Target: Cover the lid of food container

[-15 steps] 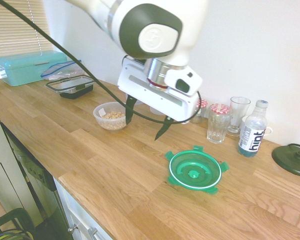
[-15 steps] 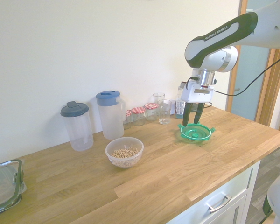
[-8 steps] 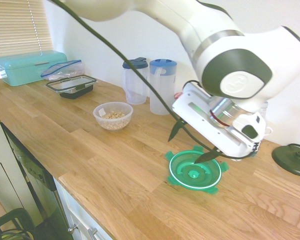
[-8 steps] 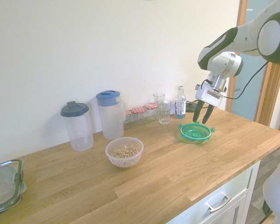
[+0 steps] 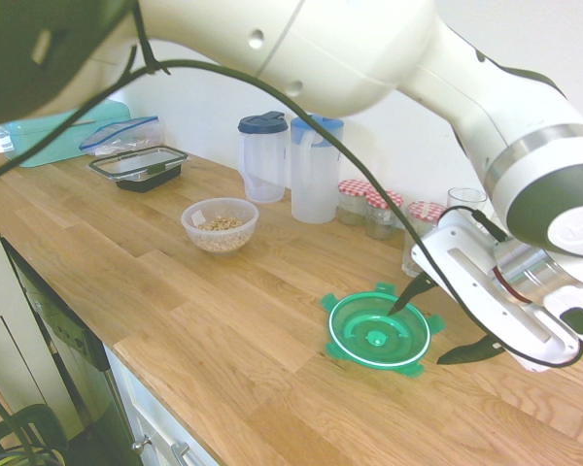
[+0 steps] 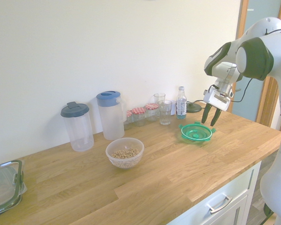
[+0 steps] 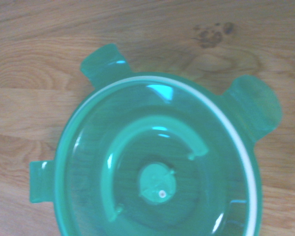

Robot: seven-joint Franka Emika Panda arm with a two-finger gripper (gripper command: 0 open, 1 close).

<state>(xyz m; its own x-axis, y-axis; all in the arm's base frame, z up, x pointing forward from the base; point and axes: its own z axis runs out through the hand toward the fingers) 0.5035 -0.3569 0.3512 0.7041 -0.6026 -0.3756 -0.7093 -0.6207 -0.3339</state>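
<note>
The lid [image 5: 378,337] lies on the counter [image 5: 214,330], well apart from the food container [image 5: 220,224].

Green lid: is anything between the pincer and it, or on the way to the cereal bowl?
Nothing visible. The open pincer hangs over the green lid's far edge, and only bare worktop lies between it and the cereal bowl.

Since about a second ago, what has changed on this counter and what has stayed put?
The arm shifted its open tool a short way, from over the middle to the far rim of the green lid. It has gripped nothing so far. The lid, the container and the jugs haven't moved.
</note>
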